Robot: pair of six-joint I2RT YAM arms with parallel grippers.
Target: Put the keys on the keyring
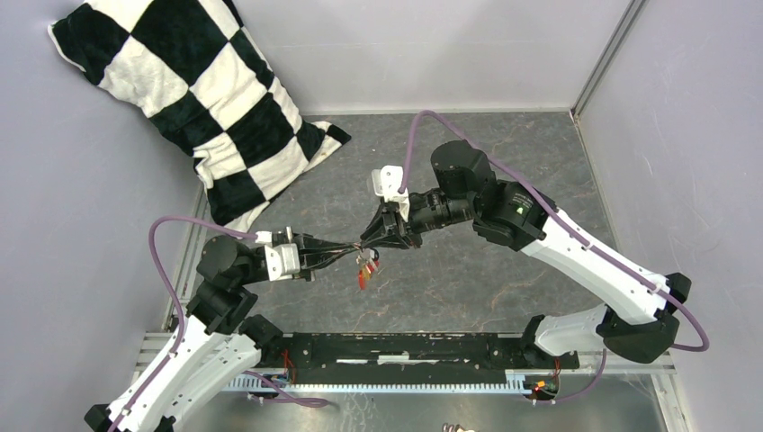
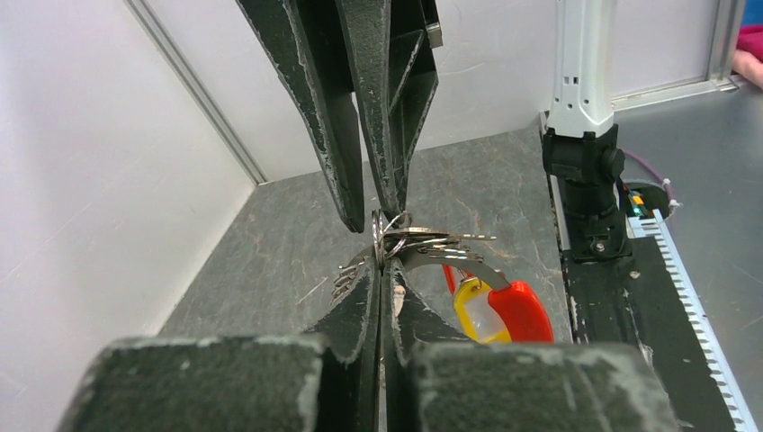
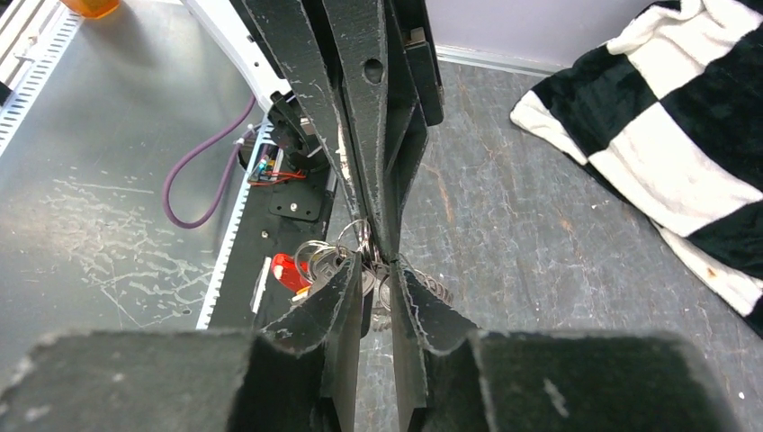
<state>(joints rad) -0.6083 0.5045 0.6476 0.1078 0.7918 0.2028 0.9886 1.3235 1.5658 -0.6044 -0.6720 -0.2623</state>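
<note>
Left gripper point(image 2: 382, 274): we found its jaws pressed together, clamped on the thin wire of the keyring point(image 2: 385, 236) at their very tips.
Right gripper point(image 3: 378, 263): it met the left one tip to tip from the opposite side. Only a narrow slit showed between its fingers point(image 3: 335, 297), and we could not tell whether they pinched the wire or merely flanked it.
Keyring, place: it was up in the air over the table point(image 1: 504, 162), at the point where the two sets of tips came together, well clear of the surface.
Keys point(image 1: 364, 268): they hung in a bunch from the ring, just under the meeting point. In the left wrist view we saw silvery blades point(image 2: 441, 239) fanned out sideways, with a red head point(image 2: 524, 310) touching a yellow head point(image 2: 470, 306) below them.
Table: it was dark grey, with a stone-like pattern.
Pillow point(image 1: 207, 99): the black-and-white chequered pillow leaned in the far left corner, its near end close beside the left arm in the top view.
</note>
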